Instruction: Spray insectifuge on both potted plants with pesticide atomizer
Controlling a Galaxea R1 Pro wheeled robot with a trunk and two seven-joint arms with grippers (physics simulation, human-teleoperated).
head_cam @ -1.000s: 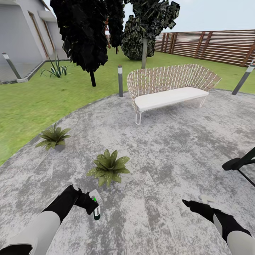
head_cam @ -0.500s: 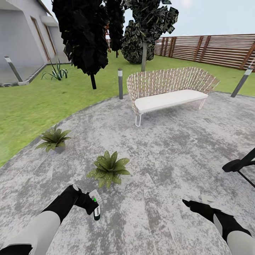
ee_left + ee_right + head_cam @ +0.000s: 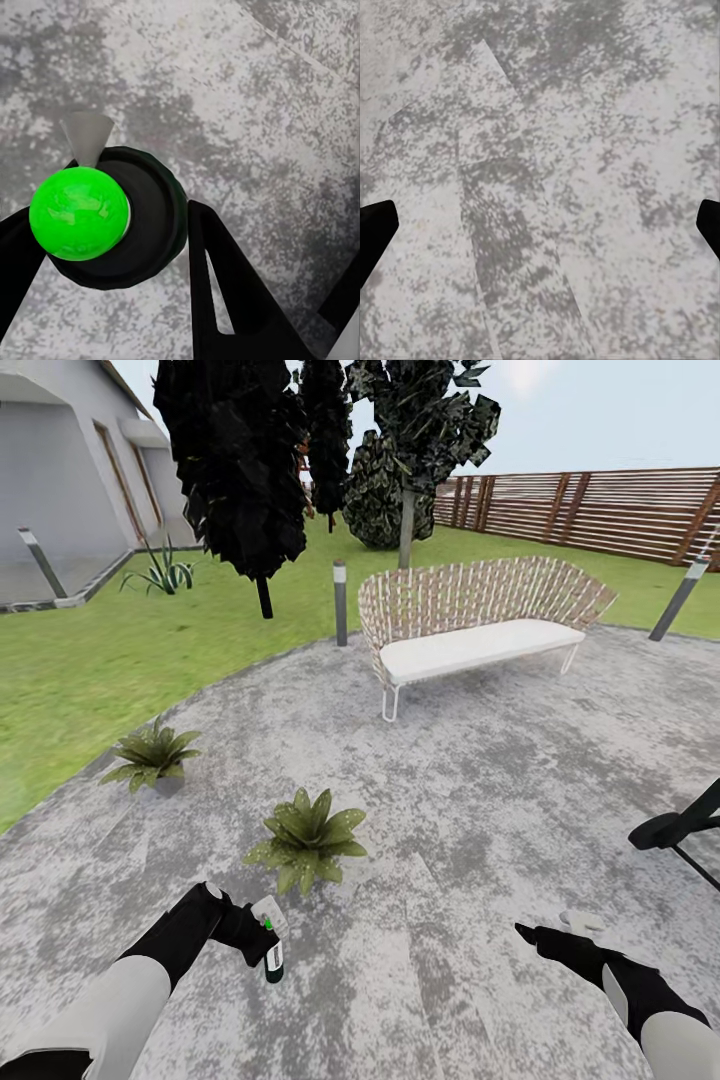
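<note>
My left gripper [image 3: 258, 938] is shut on the pesticide atomizer [image 3: 270, 945], which hangs low over the paving with its pale head up and its green-and-white body pointing down. In the left wrist view the atomizer [image 3: 101, 221] shows as a bright green ball on a dark round body between the black fingers [image 3: 225, 292]. One potted plant [image 3: 305, 840] sits just beyond the atomizer. The other potted plant [image 3: 150, 752] stands farther left, near the grass edge. My right gripper [image 3: 545, 938] hovers open over bare paving [image 3: 540, 229], holding nothing.
A wicker bench [image 3: 470, 625] with a white cushion stands at the back of the paved circle. A bollard light [image 3: 340, 600] rises left of it, another [image 3: 680, 600] at far right. A black stand [image 3: 680, 825] juts in at the right edge. Grass, dark trees and a fence lie beyond.
The whole picture has shifted slightly, so the camera moved. Both arms keep their pose and the left gripper still holds the atomizer.
</note>
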